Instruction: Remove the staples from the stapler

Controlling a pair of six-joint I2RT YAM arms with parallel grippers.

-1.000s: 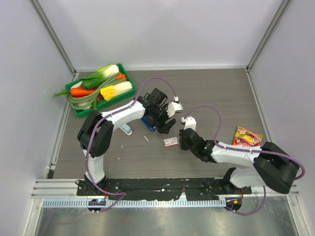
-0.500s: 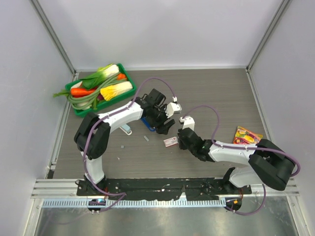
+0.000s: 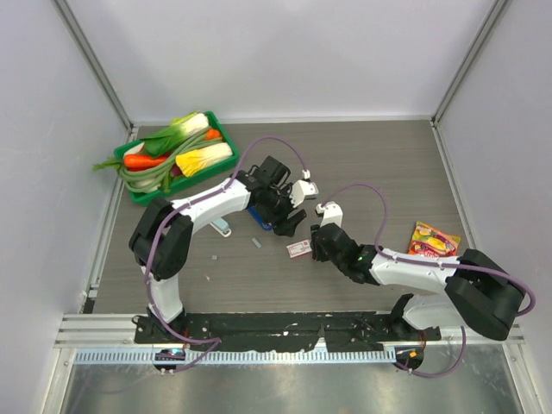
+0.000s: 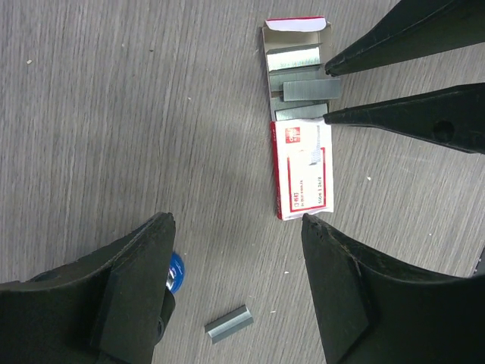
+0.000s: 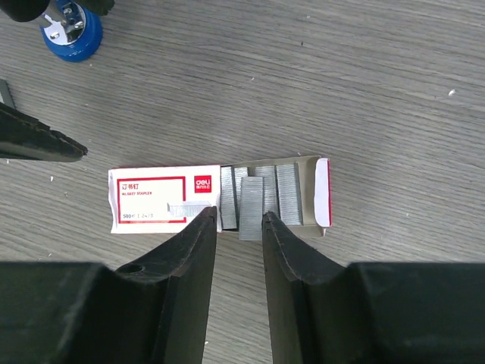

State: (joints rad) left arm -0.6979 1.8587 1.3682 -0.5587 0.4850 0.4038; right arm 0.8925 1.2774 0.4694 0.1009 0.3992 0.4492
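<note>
**Desk:** Where are the staples sitting?

**Operator:** I'm seeing the staples, a short silver-grey strip, lying in the open tray of the red-and-white staple box. They're in among the other strips packed there, a bit out of line with them.

**Desk:** Is the right side pinching them?

**Operator:** No. I'm hovering the right gripper over the tray with its fingers parted, one on each side of the strip. A sliver of gap is showing, so nothing is being squeezed.

**Desk:** And the left?

**Operator:** I'm hanging the left gripper just beside the closed end of the box. Its fingers are spread wide, with wood-grain table between them. A loose staple strip is lying on the table near that gripper, apart from the box. The blue stapler is peeking out right against one left finger; I cannot tell whether they're touching.

**Desk:** Anything farther out?

**Operator:** I'm seeing a green tray of vegetables at the far left corner and a bright snack packet by the right arm.
</note>
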